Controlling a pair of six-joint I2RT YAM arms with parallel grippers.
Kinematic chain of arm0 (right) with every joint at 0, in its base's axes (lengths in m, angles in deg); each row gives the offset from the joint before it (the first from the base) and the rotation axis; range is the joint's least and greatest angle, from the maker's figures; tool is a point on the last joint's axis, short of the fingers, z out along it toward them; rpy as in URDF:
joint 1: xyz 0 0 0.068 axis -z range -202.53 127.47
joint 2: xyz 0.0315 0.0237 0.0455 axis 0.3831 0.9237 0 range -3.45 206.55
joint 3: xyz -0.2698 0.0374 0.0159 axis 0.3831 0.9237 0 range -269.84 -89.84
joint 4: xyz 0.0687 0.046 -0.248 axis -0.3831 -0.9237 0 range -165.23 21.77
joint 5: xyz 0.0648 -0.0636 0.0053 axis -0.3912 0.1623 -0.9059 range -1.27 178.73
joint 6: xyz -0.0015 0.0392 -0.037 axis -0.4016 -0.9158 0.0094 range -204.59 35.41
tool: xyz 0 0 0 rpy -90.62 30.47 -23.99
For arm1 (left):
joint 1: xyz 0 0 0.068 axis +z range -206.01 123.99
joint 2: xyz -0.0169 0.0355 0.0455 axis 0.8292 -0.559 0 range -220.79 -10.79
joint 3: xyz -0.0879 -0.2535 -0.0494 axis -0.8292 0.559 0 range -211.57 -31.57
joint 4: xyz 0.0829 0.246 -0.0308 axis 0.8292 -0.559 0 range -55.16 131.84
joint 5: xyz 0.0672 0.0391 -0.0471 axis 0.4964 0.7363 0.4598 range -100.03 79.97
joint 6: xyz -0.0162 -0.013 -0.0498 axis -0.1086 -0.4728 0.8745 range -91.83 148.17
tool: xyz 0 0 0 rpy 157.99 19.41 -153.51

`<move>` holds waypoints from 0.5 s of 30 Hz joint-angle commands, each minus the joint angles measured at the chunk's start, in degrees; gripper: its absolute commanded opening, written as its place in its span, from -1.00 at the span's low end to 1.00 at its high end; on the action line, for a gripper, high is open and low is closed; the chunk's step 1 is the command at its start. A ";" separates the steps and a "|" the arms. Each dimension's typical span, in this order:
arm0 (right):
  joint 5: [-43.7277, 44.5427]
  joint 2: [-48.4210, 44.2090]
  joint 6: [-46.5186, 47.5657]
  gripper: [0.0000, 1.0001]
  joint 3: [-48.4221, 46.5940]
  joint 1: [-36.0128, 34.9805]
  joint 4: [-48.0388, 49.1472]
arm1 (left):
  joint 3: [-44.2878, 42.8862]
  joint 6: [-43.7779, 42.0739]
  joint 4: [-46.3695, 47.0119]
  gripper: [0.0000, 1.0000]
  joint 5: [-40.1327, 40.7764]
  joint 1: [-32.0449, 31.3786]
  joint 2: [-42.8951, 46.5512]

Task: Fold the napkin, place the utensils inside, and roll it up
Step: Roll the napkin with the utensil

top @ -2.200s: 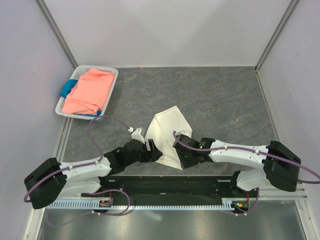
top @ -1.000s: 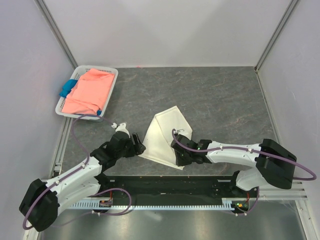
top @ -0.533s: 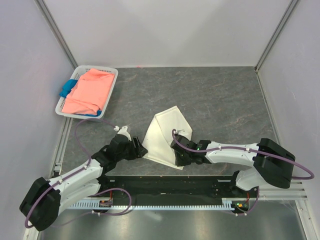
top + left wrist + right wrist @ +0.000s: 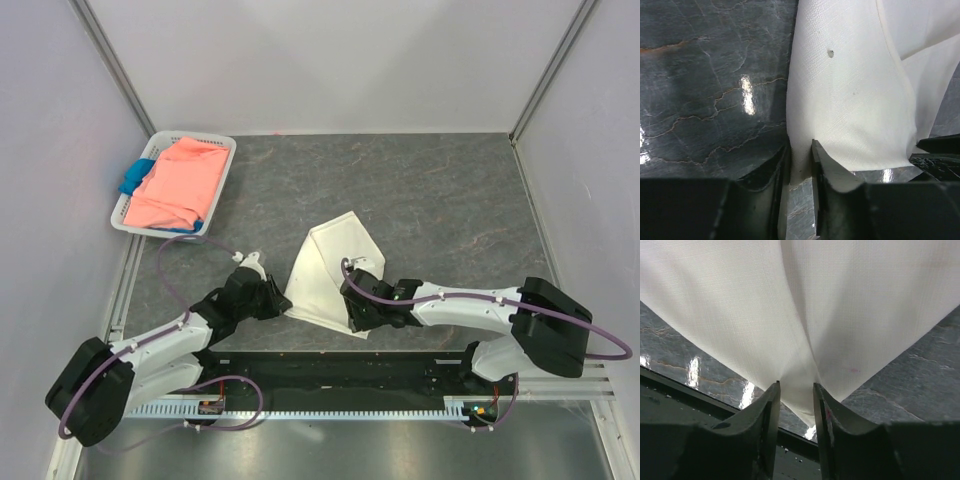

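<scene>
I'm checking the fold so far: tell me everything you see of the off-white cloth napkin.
The off-white woven cloth napkin lies partly folded, hemmed flaps overlapping, on the dark marbled table. A small dark speck marks it. The left tool pinches its near-left edge, the right tool is open over its bunched near corner.

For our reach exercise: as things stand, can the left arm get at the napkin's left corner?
Likely yes: the left gripper sits at a corner of the napkin, cloth between its fingers, nothing in the way; the right gripper is open over a different corner.
</scene>
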 commanded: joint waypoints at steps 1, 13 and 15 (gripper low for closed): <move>5.34 -2.13 6.72 -0.04 -5.01 -2.02 -1.97 | -1.94 -0.87 -0.96 -0.52 -1.21 0.21 -1.95; 33.96 5.94 18.69 0.46 -12.48 -18.09 4.88 | -10.47 -3.42 -11.68 -0.96 -6.65 3.11 -5.38; 37.15 9.37 20.71 0.48 -14.06 -20.30 6.81 | -11.87 -3.77 -12.74 -0.96 -8.41 3.99 -5.56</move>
